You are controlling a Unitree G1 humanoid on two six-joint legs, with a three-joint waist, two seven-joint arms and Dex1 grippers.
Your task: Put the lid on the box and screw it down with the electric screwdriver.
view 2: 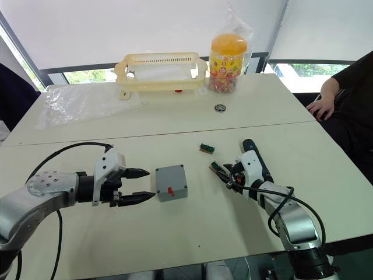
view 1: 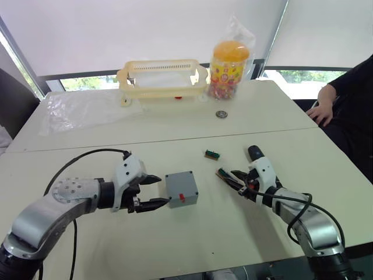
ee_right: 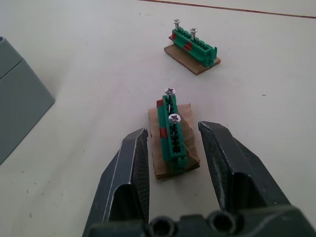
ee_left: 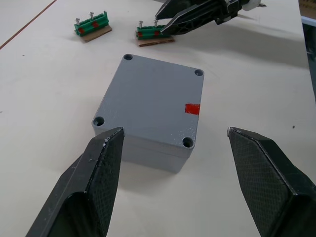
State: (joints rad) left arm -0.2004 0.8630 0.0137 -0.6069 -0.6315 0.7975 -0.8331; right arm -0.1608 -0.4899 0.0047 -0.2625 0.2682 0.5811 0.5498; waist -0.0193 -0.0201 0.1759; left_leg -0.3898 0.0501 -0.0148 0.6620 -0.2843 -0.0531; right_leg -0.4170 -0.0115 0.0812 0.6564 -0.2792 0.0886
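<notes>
Box: the box (view 1: 181, 189) sits mid-table (view 1: 175, 245), lid (ee_left: 153, 101) on top.
Left gripper (view 1: 154, 192): spread wide, beside the box, not touching.
Right gripper (ee_right: 174, 148): released, straddling a green screw block (ee_right: 173, 132).

grey box (ee_left: 150, 106) with red mark, green blocks (ee_right: 174, 131), black hands (view 1: 152, 192)

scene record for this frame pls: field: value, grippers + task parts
box: square grey plastic box, lid already on, red mark on top, four corner holes without screws
left gripper: open, fingers either side of the box's near edge, not touching
right gripper: open, flanking the nearer green screw-holder block, which carries two upright screws
second block: green block on brown card, two screws, farther off
table: cream tabletop
</notes>
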